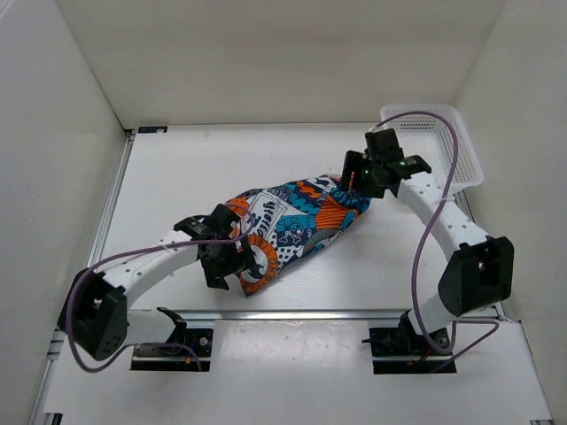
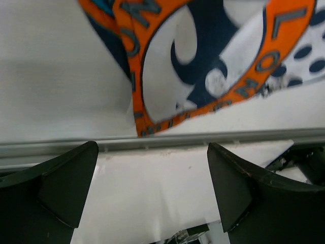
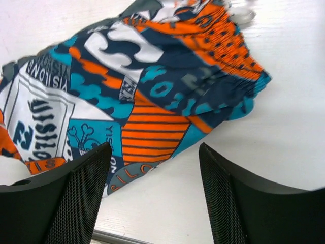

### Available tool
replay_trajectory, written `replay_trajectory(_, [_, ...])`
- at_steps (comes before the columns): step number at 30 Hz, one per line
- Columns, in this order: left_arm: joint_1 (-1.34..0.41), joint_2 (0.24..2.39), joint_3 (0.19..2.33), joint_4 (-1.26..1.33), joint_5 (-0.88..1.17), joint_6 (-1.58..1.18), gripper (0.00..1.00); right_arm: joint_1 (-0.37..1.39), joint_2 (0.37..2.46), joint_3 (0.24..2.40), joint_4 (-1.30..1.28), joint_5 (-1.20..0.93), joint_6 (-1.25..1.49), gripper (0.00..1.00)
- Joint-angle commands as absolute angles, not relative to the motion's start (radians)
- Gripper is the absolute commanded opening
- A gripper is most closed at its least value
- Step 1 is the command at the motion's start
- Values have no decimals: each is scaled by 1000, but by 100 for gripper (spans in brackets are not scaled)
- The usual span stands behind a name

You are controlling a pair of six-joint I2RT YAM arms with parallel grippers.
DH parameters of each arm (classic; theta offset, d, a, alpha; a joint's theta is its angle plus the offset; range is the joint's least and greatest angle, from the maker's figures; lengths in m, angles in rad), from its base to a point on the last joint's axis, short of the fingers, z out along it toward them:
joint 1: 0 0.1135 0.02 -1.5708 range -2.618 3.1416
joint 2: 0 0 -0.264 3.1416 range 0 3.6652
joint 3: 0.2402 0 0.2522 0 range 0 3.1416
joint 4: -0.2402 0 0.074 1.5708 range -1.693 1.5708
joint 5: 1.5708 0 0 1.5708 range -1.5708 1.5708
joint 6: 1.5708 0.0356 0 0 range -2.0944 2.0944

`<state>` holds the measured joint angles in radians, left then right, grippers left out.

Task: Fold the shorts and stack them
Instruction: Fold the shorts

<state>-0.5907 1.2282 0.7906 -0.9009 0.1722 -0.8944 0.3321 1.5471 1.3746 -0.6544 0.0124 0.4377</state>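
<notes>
The shorts (image 1: 292, 226), in an orange, turquoise, navy and white patchwork print, lie folded lengthwise in a diagonal strip across the middle of the table. My left gripper (image 1: 232, 264) is open and empty at their lower left end; in the left wrist view (image 2: 152, 190) it hangs over bare table with the hem of the shorts (image 2: 203, 66) just beyond it. My right gripper (image 1: 359, 177) is open and empty at their upper right end; in the right wrist view (image 3: 155, 195) it is above the table beside the edge of the shorts (image 3: 147, 96).
A white mesh basket (image 1: 443, 146) stands at the back right corner, behind the right arm. White walls enclose the table on three sides. A metal rail (image 1: 292, 313) runs along the near edge, also in the left wrist view (image 2: 203, 138).
</notes>
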Motion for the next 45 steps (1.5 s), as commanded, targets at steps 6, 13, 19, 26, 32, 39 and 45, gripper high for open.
replay_trajectory(6, [-598, 1511, 877, -692, 146, -957, 91, 368, 1404, 1195, -660, 48, 449, 74])
replay_trajectory(13, [-474, 1675, 965, -705, 115, -884, 10, 368, 1305, 1114, -706, 15, 440, 81])
replay_trajectory(19, [-330, 1508, 965, -793, 54, -784, 10, 315, 1308, 980, -603, -150, 524, 90])
replay_trajectory(26, [-207, 1482, 1005, -834, 44, -689, 10, 304, 1472, 982, -370, -232, 607, 96])
replay_trajectory(32, [-149, 1513, 1025, -834, 35, -617, 10, 314, 1655, 1045, -226, -238, 646, 93])
replay_trajectory(39, [-83, 1545, 1058, -844, 55, -552, 10, 385, 1870, 1187, -153, -123, 664, 68])
replay_trajectory(45, [-49, 1563, 1106, -864, 86, -496, 10, 414, 1956, 1305, -198, -52, 673, 7])
